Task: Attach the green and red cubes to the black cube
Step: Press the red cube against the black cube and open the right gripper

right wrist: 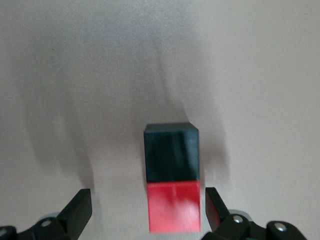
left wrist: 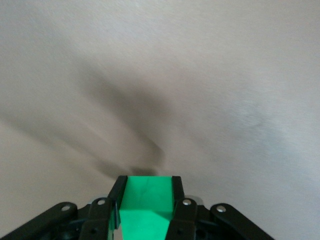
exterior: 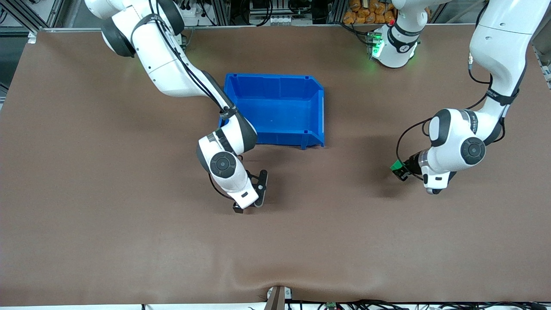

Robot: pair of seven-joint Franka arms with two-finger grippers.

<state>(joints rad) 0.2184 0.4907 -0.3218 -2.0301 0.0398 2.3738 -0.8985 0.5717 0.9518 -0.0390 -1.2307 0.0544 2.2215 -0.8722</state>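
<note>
In the right wrist view the red cube (right wrist: 174,206) and the black cube (right wrist: 170,152) lie joined face to face on the brown table. My right gripper (right wrist: 146,202) is open and low over them, with the red cube between its fingers, close to one fingertip (right wrist: 212,200). In the front view the right gripper (exterior: 251,199) hides both cubes, nearer to the front camera than the blue bin. My left gripper (exterior: 400,170) is shut on the green cube (exterior: 396,165) and holds it just over the table toward the left arm's end. The green cube (left wrist: 147,200) fills the gap between the left fingers.
A blue open bin (exterior: 316,99) stands in the middle of the table, farther from the front camera than the right gripper. The brown table mat (exterior: 129,241) spreads wide on all sides.
</note>
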